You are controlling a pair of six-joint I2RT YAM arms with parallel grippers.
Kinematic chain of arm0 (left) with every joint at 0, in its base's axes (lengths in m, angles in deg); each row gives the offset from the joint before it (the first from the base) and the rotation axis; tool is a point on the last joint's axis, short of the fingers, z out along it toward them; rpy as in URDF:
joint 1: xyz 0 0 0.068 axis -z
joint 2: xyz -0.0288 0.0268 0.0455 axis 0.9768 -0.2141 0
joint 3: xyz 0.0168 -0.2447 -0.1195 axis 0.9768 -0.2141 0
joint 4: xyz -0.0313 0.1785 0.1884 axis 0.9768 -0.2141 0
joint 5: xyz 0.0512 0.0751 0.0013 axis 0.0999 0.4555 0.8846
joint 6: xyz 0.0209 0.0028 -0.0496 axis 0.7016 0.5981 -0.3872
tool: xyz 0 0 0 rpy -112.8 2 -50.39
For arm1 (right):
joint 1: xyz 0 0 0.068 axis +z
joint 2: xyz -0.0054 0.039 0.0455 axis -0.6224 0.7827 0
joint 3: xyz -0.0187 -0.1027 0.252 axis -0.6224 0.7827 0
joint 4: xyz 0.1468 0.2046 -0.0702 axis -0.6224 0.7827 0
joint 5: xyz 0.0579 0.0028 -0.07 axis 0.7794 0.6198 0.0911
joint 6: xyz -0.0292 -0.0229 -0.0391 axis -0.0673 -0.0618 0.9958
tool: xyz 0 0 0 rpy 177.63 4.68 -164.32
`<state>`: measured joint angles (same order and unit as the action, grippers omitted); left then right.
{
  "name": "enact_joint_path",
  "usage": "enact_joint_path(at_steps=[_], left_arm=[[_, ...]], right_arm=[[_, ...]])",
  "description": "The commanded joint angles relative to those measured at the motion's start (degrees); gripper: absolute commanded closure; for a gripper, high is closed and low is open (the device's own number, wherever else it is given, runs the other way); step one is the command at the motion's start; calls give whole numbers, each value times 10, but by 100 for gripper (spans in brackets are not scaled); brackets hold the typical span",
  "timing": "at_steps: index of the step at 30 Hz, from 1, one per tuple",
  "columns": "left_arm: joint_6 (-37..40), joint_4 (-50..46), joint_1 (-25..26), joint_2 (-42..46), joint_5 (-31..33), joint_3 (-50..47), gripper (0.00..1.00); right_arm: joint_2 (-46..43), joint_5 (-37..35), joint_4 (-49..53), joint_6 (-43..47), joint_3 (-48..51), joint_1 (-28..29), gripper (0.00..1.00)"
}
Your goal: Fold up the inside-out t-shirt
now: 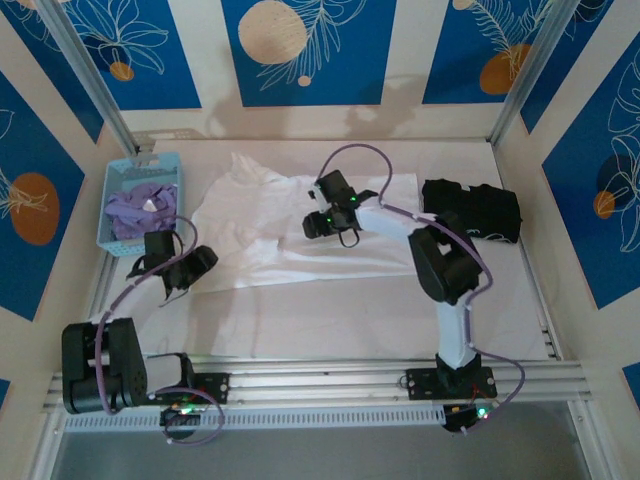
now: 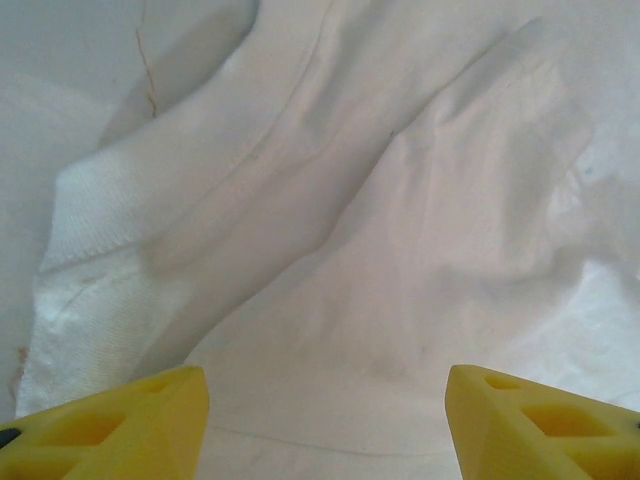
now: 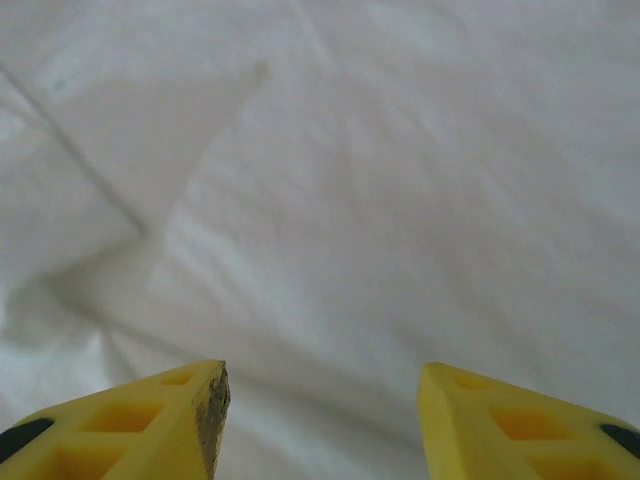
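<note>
Inside-out t-shirt (image 1: 260,235) rumpled | left fingers (image 2: 110,425) spread wide, empty | right fingers (image 3: 130,425) partly open, empty

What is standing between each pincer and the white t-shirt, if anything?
Nothing visible. The left pincer is open directly over the t-shirt, and the right pincer is open over it too; only bare cloth shows between their fingers.

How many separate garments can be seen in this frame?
3. A white t-shirt is spread out in the middle, a lavender garment sits in the blue basket at far left, and a black garment lies at far right. The basket may hide more underneath.
</note>
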<state>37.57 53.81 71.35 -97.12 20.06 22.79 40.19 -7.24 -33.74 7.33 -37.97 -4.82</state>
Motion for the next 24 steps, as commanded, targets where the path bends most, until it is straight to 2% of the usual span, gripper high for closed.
enact_joint_path(at_steps=[1, 5, 8, 13, 18, 24], left_arm=[[33, 14, 28, 11, 37, 36, 36], [84, 47, 74, -70, 81, 99, 37], [110, 37, 87, -166, 70, 170, 37], [149, 20, 109, -269, 66, 256, 39], [153, -7, 109, -333, 68, 319, 55], [145, -37, 108, -368, 68, 352, 81]], right_arm=[[-84, 4, 1, 3, 64, -12, 46], [-134, 18, -5, -12, 131, -25, 47], [-142, 19, 3, -11, 141, -28, 47], [-148, 18, 4, -8, 149, -30, 47], [-149, 27, -1, -11, 157, -29, 47], [-160, 19, 3, -11, 168, -30, 47]])
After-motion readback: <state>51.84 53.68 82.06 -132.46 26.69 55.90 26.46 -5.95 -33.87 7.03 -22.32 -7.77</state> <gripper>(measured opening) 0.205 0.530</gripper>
